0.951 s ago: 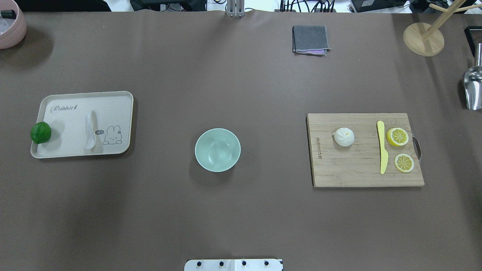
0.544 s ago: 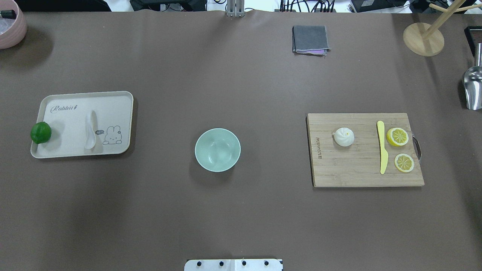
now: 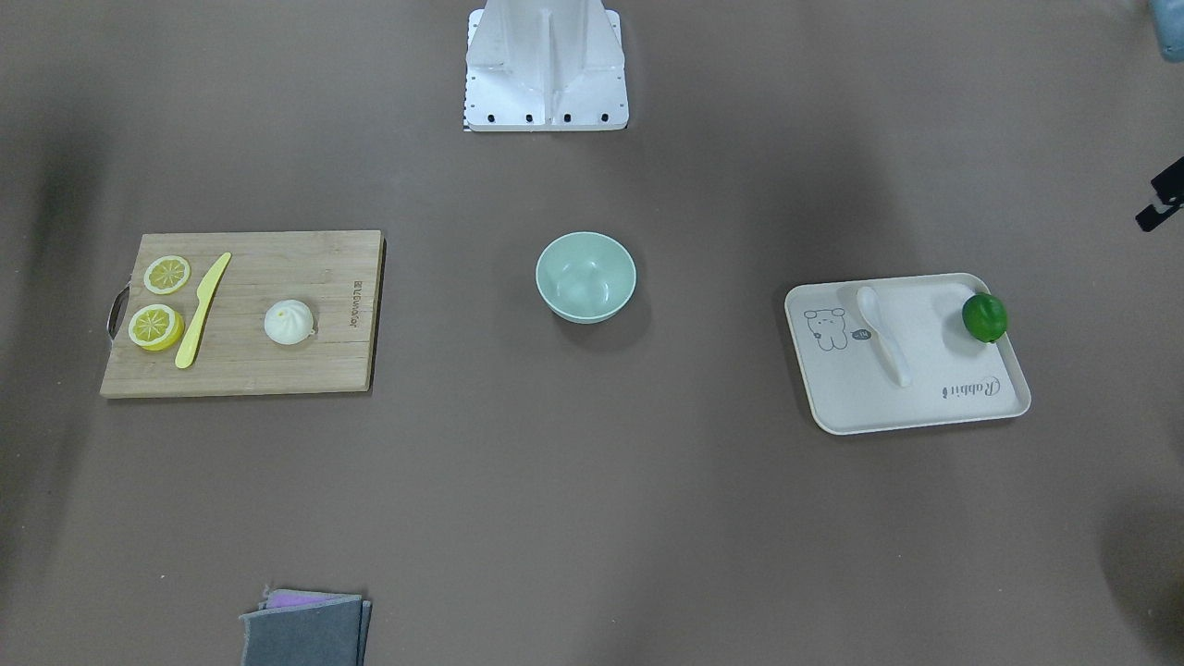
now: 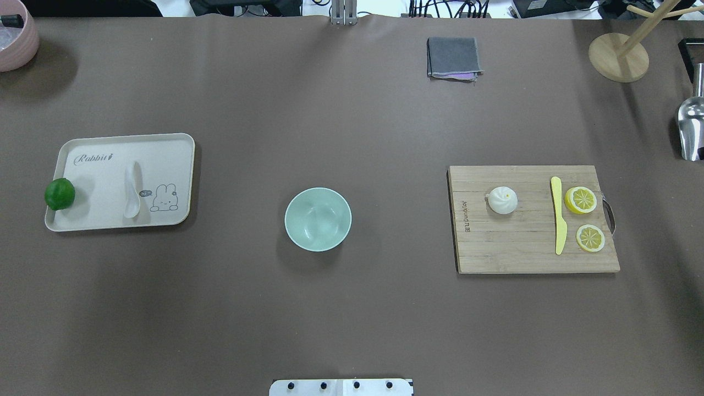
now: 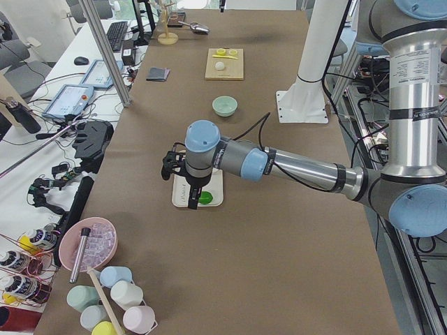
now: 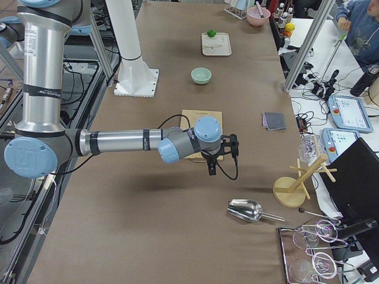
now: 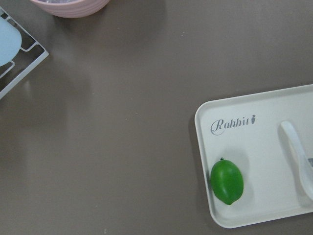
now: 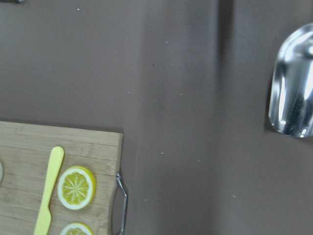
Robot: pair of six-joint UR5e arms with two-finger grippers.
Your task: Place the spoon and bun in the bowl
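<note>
Table [image 4: 352, 110] | bowl [image 4: 318, 219] central, apart | spoon [image 4: 132, 190] on tray [image 4: 110, 148] | bun [image 4: 502, 199] on board [image 4: 522, 258]

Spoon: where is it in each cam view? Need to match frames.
Front-facing: spoon right of centre, on the tray.
Overhead: left, on the tray.
Exterior left: cannot make it out.
Exterior right: too small to tell.
Left wrist: right edge, cropped.
Right wrist: not in it.
Landmark: green lime on the same tray.

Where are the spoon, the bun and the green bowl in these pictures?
spoon [image 4: 132, 190]: overhead view, on the handle near the scoop.
bun [image 4: 502, 199]: overhead view, on its pleated top.
bowl [image 4: 318, 220]: overhead view, on its bare inside bottom.
</note>
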